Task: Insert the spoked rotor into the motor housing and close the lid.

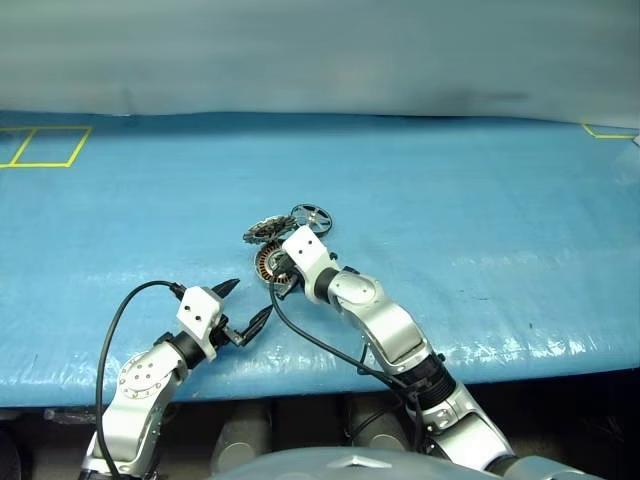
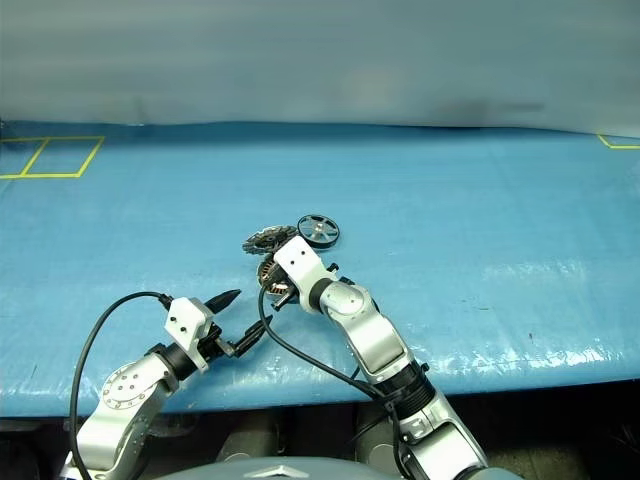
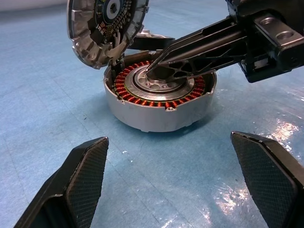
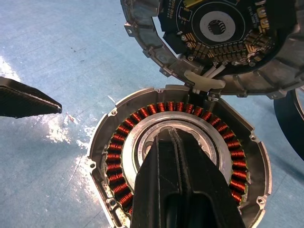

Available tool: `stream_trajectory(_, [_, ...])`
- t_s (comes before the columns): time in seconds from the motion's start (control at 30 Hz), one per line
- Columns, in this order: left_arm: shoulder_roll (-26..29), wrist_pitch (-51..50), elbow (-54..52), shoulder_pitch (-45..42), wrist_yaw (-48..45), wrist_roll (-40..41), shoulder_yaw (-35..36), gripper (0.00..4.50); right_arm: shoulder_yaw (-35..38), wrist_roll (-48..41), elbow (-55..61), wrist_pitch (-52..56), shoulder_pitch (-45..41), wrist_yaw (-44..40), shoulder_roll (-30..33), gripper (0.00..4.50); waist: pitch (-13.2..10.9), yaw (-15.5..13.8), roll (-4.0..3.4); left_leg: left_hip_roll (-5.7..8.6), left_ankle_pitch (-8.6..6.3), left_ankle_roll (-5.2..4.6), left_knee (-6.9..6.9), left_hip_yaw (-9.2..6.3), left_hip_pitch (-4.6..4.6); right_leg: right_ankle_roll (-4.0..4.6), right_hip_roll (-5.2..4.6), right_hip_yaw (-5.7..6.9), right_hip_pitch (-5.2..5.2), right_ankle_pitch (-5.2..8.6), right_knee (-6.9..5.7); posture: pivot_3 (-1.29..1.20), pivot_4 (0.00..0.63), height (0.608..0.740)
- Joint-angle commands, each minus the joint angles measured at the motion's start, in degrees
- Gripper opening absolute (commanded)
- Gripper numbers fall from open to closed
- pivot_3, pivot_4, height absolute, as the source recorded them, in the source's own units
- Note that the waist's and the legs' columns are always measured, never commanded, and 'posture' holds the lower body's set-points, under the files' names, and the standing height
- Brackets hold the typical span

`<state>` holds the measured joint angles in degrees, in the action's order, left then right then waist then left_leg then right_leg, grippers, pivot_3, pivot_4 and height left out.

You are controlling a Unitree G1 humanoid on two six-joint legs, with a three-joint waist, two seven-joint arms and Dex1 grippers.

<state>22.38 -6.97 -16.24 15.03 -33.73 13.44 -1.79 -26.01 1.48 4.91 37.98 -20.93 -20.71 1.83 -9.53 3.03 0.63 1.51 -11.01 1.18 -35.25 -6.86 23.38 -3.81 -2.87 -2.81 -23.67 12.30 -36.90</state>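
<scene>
Right gripper (image 4: 175, 142) clenched, empty, tips resting over motor housing (image 3: 159, 102) hub. Left gripper (image 1: 243, 305) spread wide, empty, at housing's 7 o'clock. Lid (image 4: 213, 42) stood propped open at housing's 12 o'clock rim, wires bridging. Spoked rotor (image 1: 311, 218) lay flat on table at 1 o'clock, uninserted. Risks: clenched tips could scrape copper windings (image 4: 118, 156); bumped lid might fall shut before rotor insertion; wires could snag.
</scene>
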Motion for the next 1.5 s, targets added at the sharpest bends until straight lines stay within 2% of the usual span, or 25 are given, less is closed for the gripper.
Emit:
stream_trajectory(0.03, [0.1,0.7,-0.7,0.0,0.2,-0.3,0.1,4.5,-0.4,-0.6,1.6,0.1,0.5,-0.7,-0.5,0.03,0.0,0.1,0.0,0.0,0.0,0.0,0.0,0.0,0.0,0.0,0.0,0.0,0.0,0.0,0.0,0.0,0.15,0.74])
stream_trajectory(0.8, [-0.2,0.9,-0.1,-0.5,0.2,-0.4,-0.1,4.5,0.2,-0.1,0.6,5.2,1.3,0.6,-0.1,0.03,0.0,0.1,-0.02,-0.01,-0.01,0.01,0.01,0.0,-0.09,0.0,-0.01,0.0,0.08,0.0,0.0,0.0,0.15,0.74])
stream_trajectory(1.03, [-0.3,0.9,0.0,-0.4,0.2,-0.3,-0.2,4.5,4.7,-6.0,10.5,6.0,0.7,-2.7,-0.1,0.03,0.0,0.1,-0.03,-0.01,-0.01,0.01,0.01,-0.01,0.0,0.01,-0.01,0.0,-0.01,0.01,0.0,0.0,0.15,0.74])
stream_trajectory(1.13, [-0.3,0.8,-0.1,-0.4,0.1,-0.2,-0.2,4.5,4.9,-7.1,13.9,7.4,-0.3,-4.9,3.0,0.03,0.0,0.1,-0.03,0.0,-0.01,0.01,0.01,-0.02,0.11,0.0,-0.01,0.01,-0.09,0.0,0.02,0.0,0.15,0.74])
stream_trajectory(1.33, [-0.2,0.4,0.2,-0.7,-0.5,0.3,-0.4,4.5,2.4,-7.0,17.3,10.1,-6.5,-14.5,17.3,0.03,0.0,0.0,-0.04,0.02,-0.01,0.01,-0.04,-0.01,0.11,0.0,-0.05,0.03,-0.06,0.0,0.03,0.0,0.15,0.74])
stream_trajectory(1.5, [-0.3,0.5,0.5,-1.1,-0.5,0.3,-0.6,4.5,3.8,-7.1,7.1,7.6,-13.7,-21.3,24.8,0.03,0.0,0.1,-0.03,0.0,-0.01,0.01,0.0,-0.01,0.11,0.01,-0.04,0.08,-0.09,0.01,0.03,0.0,0.15,0.74])
